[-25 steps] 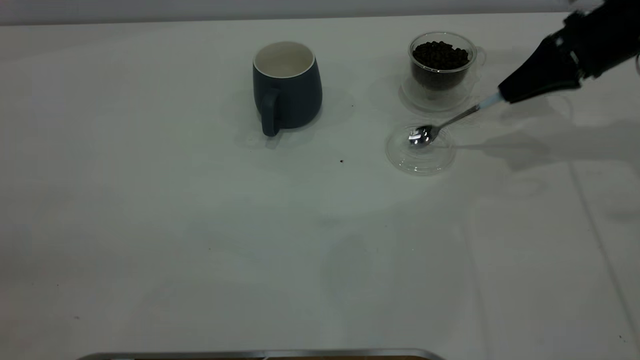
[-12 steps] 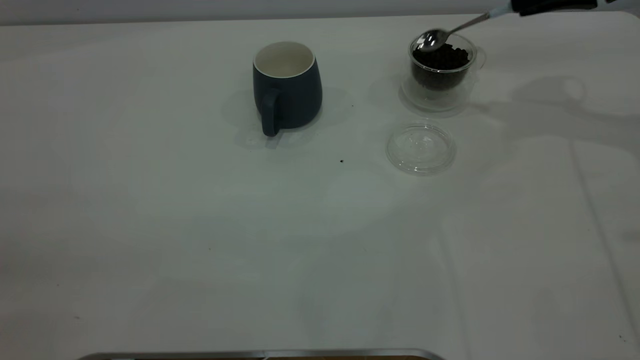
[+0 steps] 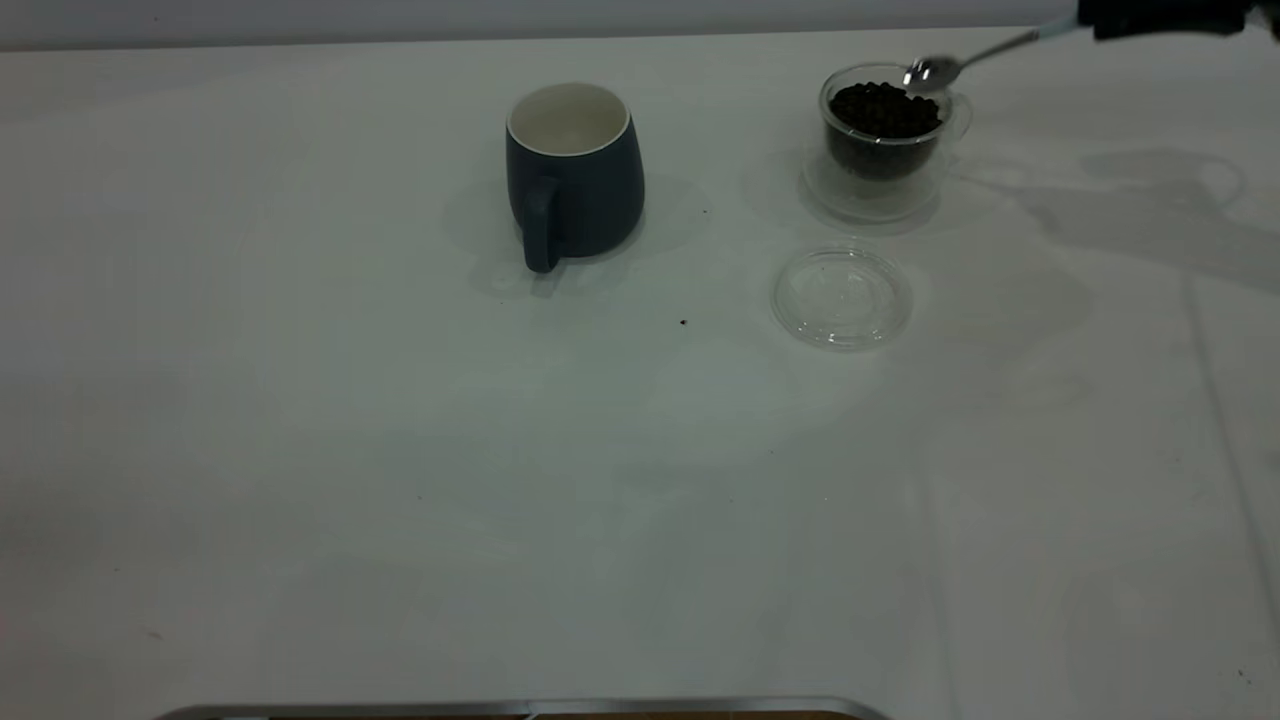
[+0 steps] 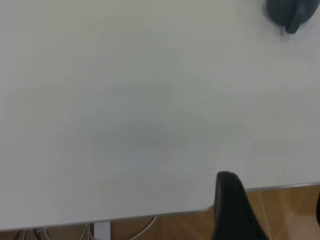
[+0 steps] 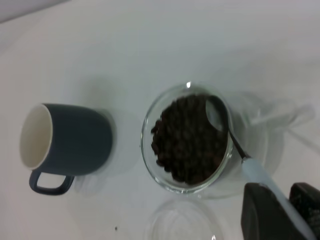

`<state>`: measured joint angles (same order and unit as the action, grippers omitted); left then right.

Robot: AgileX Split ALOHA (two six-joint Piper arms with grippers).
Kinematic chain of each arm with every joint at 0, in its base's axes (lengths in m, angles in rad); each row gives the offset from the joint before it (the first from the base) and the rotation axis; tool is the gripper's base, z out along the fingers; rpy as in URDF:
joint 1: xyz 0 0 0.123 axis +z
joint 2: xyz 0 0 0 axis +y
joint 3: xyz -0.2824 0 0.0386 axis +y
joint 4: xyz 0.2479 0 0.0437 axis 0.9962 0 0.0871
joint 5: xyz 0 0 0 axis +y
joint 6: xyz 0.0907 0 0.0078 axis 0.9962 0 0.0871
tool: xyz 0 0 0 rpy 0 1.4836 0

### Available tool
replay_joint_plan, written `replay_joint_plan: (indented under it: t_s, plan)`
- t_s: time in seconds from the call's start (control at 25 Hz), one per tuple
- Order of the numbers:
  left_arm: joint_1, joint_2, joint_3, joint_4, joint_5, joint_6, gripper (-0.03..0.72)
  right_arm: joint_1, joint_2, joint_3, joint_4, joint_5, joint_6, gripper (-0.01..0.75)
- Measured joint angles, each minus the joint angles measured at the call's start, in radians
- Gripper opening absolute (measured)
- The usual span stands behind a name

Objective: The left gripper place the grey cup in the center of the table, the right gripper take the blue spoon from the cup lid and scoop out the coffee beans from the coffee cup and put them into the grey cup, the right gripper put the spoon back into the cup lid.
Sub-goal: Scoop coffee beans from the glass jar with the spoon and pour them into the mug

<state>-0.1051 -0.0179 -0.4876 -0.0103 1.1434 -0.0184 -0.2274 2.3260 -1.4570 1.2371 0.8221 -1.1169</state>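
The grey cup (image 3: 573,170) stands upright mid-table, white inside, with its handle toward the near edge; it also shows in both wrist views (image 4: 295,12) (image 5: 70,145). Right of it stands the coffee cup (image 3: 884,140) (image 5: 187,137), full of coffee beans (image 3: 884,108) (image 5: 185,142). My right gripper (image 3: 1095,22) (image 5: 282,210) is shut on the pale handle of the blue spoon (image 3: 960,60) (image 5: 255,172). The spoon's shiny bowl hangs over the coffee cup's right rim, with no beans visible in it. The cup lid (image 3: 842,297) (image 5: 182,222) lies bare in front of the coffee cup. My left gripper (image 4: 275,210) stands open past the table's edge.
The white table (image 3: 400,450) has a rounded near edge with a metal rim (image 4: 150,216). A dark speck (image 3: 683,322) lies between the grey cup and the lid. Wooden floor and cables show beyond the edge in the left wrist view.
My right gripper lifted the spoon off the cup lid and up over the coffee cup, then shifted right, so the bowl moved from the cup's left rim to its right rim.
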Motion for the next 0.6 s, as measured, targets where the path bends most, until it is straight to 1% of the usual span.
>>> replay_joint_plan:
  t_s: [0.36, 0.6]
  plan:
    - [0.000, 0.000, 0.000, 0.000, 0.000, 0.001, 0.466, 0.009, 0.023, 0.000, 0.010, 0.010, 0.010, 0.115]
    - [0.000, 0.000, 0.000, 0.000, 0.000, 0.001, 0.466, 0.021, 0.023, 0.000, 0.000, 0.033, 0.086, 0.115]
